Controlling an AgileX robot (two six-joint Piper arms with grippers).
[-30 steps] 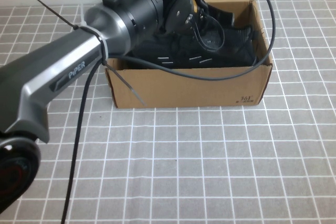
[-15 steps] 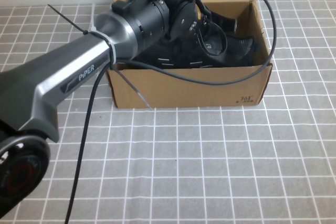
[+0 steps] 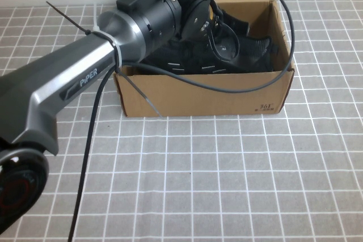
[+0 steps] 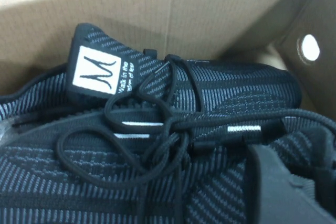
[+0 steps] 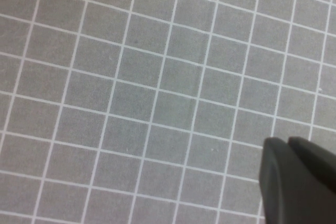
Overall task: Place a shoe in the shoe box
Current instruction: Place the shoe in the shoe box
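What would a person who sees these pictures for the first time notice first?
First, the big left arm, which crosses the high view from the near left and reaches into the shoe box at the far middle of the table. Next, the shoe lying inside, its white "M" label facing the left wrist camera. The right pincer hangs shut over bare grid tablecloth.

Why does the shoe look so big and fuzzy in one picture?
Left wrist view: the camera sits very close, so the shoe fills it and its near edge blurs. High view: the left arm blocks much of the shoe box.
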